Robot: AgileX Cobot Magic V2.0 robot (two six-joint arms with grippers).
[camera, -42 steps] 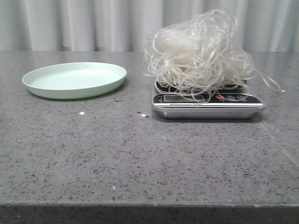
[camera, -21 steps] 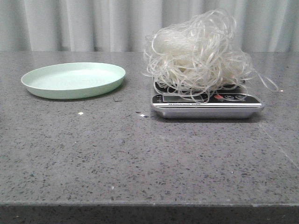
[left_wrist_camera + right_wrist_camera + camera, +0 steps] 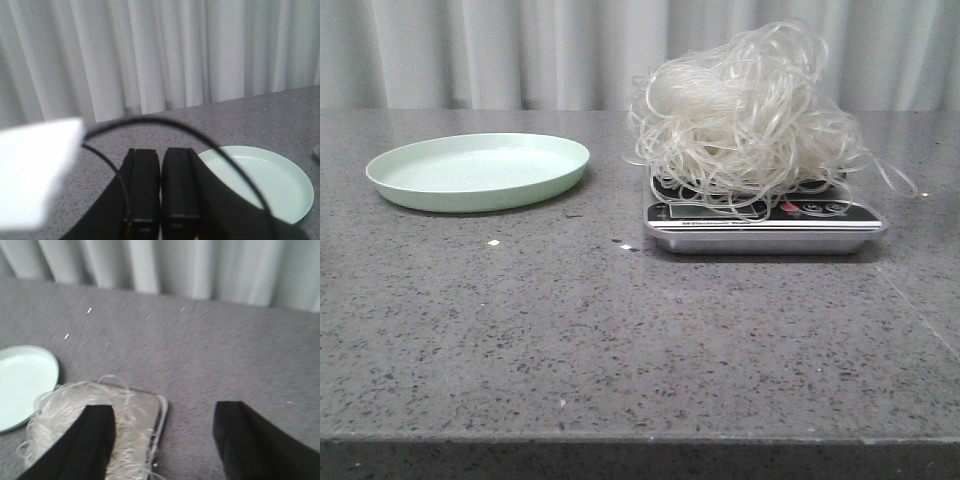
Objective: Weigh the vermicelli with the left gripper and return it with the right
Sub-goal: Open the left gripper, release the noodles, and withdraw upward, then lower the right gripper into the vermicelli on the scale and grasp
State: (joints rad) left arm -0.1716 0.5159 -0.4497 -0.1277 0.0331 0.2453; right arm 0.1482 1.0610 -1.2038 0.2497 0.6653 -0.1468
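Front view: grey speckled table [image 3: 570,330], white curtain [image 3: 520,50] behind.

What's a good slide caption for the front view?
Vermicelli heaped on the kitchen scale, pale green plate empty beside it.

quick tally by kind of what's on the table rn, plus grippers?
Vermicelli tangle: 1, piled on the scale
Scale, silver, digital: 1
Plate, pale green, nothing on it: 1
Grippers: 2 — left gripper with jaws together, right gripper with jaws wide apart above the scale's edge
Total: 5
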